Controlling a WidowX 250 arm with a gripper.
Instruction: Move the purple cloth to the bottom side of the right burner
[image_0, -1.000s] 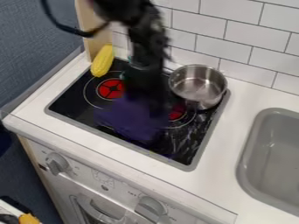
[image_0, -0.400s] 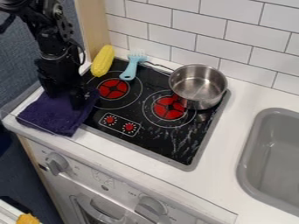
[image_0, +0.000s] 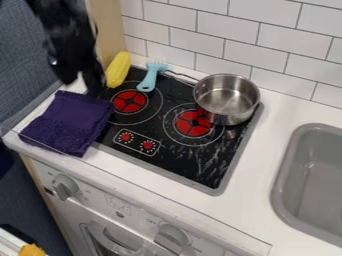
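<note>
- Lifted away from the purple cloth (image_0: 69, 122), the gripper (image_0: 81, 86) has gone up and back towards the wooden panel (image_0: 107, 30); the cloth lies where it was a moment ago, on the front left of the work surface.
- Across the middle, from the left to the lower right, runs the white tabletop (image_0: 254, 187), with the grey sink (image_0: 314, 175) let into it at the right.
- On the tabletop sits the black cooktop (image_0: 177, 162); the right burner (image_0: 194, 123) is near its middle, and the task's spot is just below that ring, to the right of the control panel (image_0: 137, 142).
- The black arm (image_0: 67, 30) comes in from the upper left, its gripper released, with a gap between the fingers and nothing held.
- The cloth lies flat and folded, partly on the tabletop and partly over the cooktop's left edge. Seen from the gripper it is almost straight down the view, a little left; its slightly longer way slants from upper right to lower left. The goal is well to its right and somewhat lower, so I judge a regrasp and a mainly rightward carry is needed.
- A metal pot (image_0: 226, 99) stands behind and right of that burner.
- The yellow corn (image_0: 117, 69) lies near the gripper, beside the light blue brush (image_0: 150, 77).
</note>
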